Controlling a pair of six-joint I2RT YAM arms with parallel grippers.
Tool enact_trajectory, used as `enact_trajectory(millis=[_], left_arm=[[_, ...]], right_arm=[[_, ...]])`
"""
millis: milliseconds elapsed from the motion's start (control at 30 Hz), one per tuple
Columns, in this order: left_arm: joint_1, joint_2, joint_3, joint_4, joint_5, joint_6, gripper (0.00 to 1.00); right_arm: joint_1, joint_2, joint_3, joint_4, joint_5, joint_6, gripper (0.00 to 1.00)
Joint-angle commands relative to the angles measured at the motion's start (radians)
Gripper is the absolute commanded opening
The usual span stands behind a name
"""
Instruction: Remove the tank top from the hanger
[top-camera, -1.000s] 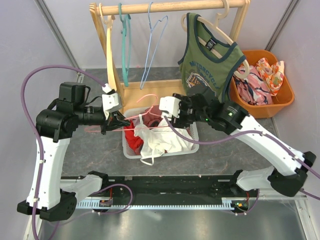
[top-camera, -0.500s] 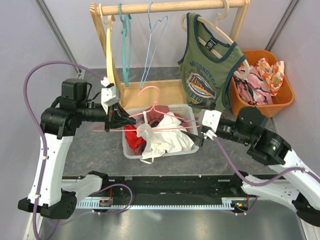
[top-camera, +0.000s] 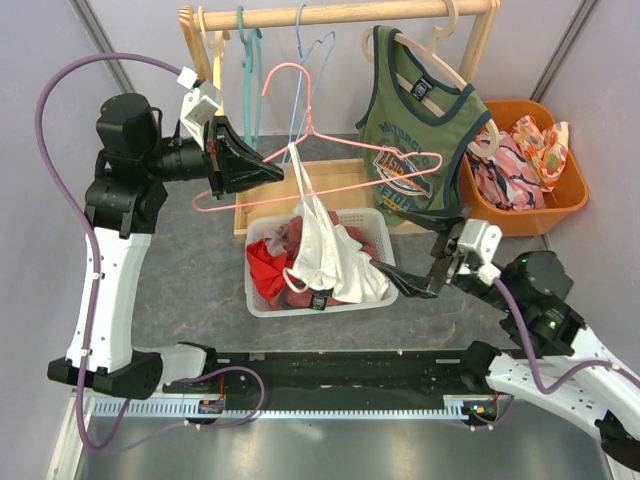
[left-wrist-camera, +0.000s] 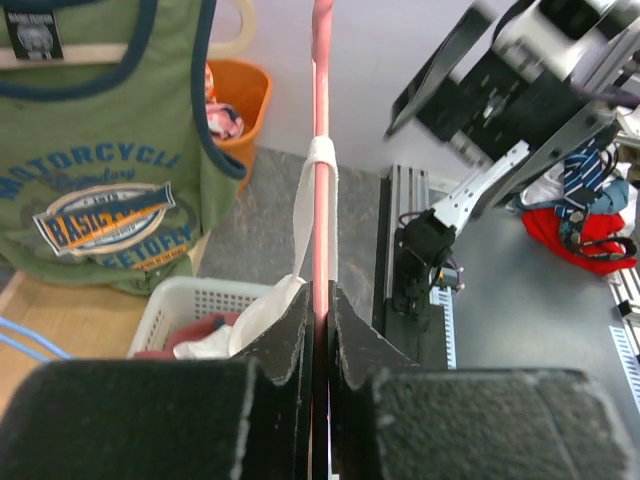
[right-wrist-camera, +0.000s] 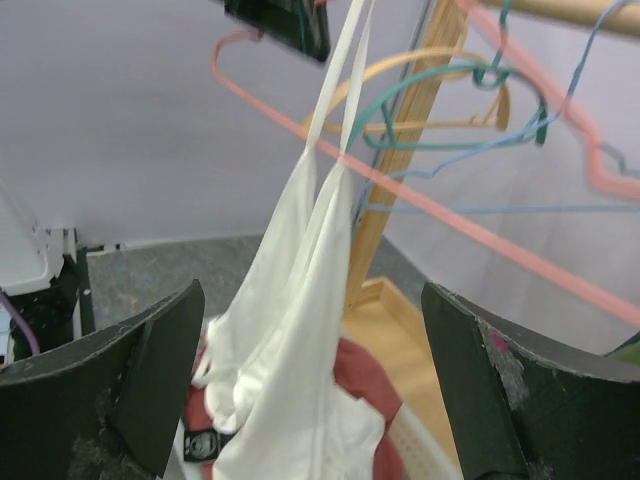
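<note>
Over the table (top-camera: 200, 290), left gripper (left-wrist-camera: 320, 295) pinches the pink hanger (left-wrist-camera: 322, 80), white tank top (top-camera: 320, 240) dangling off it; right gripper (right-wrist-camera: 312, 295) gapes.

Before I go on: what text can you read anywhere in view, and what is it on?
"MOTORCYCLE": arched across the chest of the green tank top.
Too blurred to read: the orange banner and the line below it on that print.
Too small to read: the black neck label of that top, and the black tag on the maroon garment in the basket.
</note>
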Motion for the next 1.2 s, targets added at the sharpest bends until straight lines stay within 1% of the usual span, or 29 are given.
enact_trajectory(millis=[0, 100, 133, 200, 233, 267, 300, 333, 367, 400, 433, 467, 500, 533, 567, 600, 667, 767, 833, 867, 900, 967, 1000, 1033, 1067, 1133, 1167], left_arm=[[0.012, 0.003, 0.042, 0.144, 0.073, -0.159, 0.02], [0.015, 0.008, 0.034, 0.159, 0.103, -0.161, 0.02], [0.015, 0.024, 0.043, 0.173, 0.131, -0.177, 0.02], [0.015, 0.049, 0.069, 0.208, 0.188, -0.194, 0.02], [0.015, 0.058, 0.073, 0.231, 0.211, -0.201, 0.02], [0.016, 0.075, 0.070, 0.233, 0.222, -0.195, 0.02], [0.015, 0.081, 0.062, 0.236, 0.232, -0.188, 0.02], [0.018, 0.086, 0.050, 0.234, 0.245, -0.178, 0.02], [0.018, 0.083, 0.019, 0.234, 0.257, -0.170, 0.02], [0.018, 0.078, 0.005, 0.234, 0.268, -0.162, 0.02], [0.021, 0.074, -0.007, 0.228, 0.281, -0.153, 0.02], [0.025, 0.069, -0.018, 0.222, 0.288, -0.145, 0.02], [0.035, 0.069, -0.016, 0.210, 0.291, -0.121, 0.02], [0.038, 0.067, -0.009, 0.187, 0.291, -0.109, 0.02], [0.039, 0.069, -0.004, 0.182, 0.289, -0.104, 0.02], [0.044, 0.069, 0.002, 0.179, 0.298, -0.101, 0.02], [0.042, 0.074, 0.023, 0.165, 0.301, -0.099, 0.02], [0.042, 0.064, 0.043, 0.138, 0.305, -0.083, 0.02], [0.042, 0.052, 0.056, 0.095, 0.305, -0.044, 0.02], [0.042, 0.048, 0.060, 0.041, 0.305, -0.023, 0.02], [0.042, 0.037, 0.063, 0.023, 0.298, 0.012, 0.02], [0.042, 0.025, 0.070, -0.005, 0.288, 0.034, 0.02], [0.042, 0.020, 0.071, -0.022, 0.283, 0.045, 0.02], [0.042, 0.014, 0.077, -0.028, 0.282, 0.045, 0.02], [0.042, 0.014, 0.083, -0.033, 0.282, 0.045, 0.02], [0.042, 0.014, 0.100, -0.037, 0.282, 0.045, 0.02], [0.042, 0.017, 0.105, -0.037, 0.282, 0.045, 0.02]], right_arm=[[-0.004, 0.017, -0.075, 0.120, 0.023, 0.104, 0.98], [-0.004, 0.052, -0.018, 0.156, 0.088, 0.020, 0.98], [-0.002, 0.090, 0.011, 0.156, 0.096, -0.014, 0.98], [-0.004, 0.141, 0.142, 0.118, 0.066, -0.097, 0.98], [-0.004, 0.204, 0.199, 0.085, 0.038, -0.118, 0.98], [-0.004, 0.236, 0.326, 0.045, 0.012, -0.135, 0.98], [-0.002, 0.270, 0.394, -0.060, -0.053, -0.158, 0.98], [-0.004, 0.339, 0.461, -0.118, -0.078, -0.172, 0.97], [-0.004, 0.371, 0.600, -0.240, -0.103, -0.181, 0.95], [-0.004, 0.406, 0.674, -0.300, -0.117, -0.175, 0.93], [-0.004, 0.483, 0.841, -0.367, -0.120, -0.160, 0.90], [-0.004, 0.525, 0.927, -0.505, -0.131, -0.149, 0.89], [-0.004, 0.605, 1.012, -0.568, -0.198, -0.137, 0.88], [-0.004, 0.644, 1.162, -0.628, -0.251, -0.137, 0.93], [-0.002, 0.675, 1.216, -0.714, -0.305, -0.135, 0.98], [-0.004, 0.710, 1.255, -0.724, -0.357, -0.114, 0.98], [-0.006, 0.726, 1.333, -0.716, -0.364, -0.117, 0.98], [-0.036, 0.815, 1.538, -0.724, -0.393, -0.034, 0.98], [-0.051, 0.810, 1.522, -0.680, -0.382, -0.022, 0.98], [-0.056, 0.807, 1.511, -0.677, -0.360, -0.022, 0.98], [-0.058, 0.803, 1.479, -0.675, -0.317, -0.025, 0.98], [-0.058, 0.790, 1.410, -0.591, -0.054, -0.023, 0.98], [-0.058, 0.774, 1.323, -0.531, 0.087, -0.016, 0.98], [-0.058, 0.764, 1.289, -0.426, 0.225, -0.014, 0.98], [-0.058, 0.772, 1.272, -0.402, 0.430, -0.067, 0.98], [-0.061, 0.809, 1.321, -0.373, 0.591, -0.083, 0.98], [-0.064, 0.857, 1.353, -0.370, 0.715, -0.114, 0.98]])
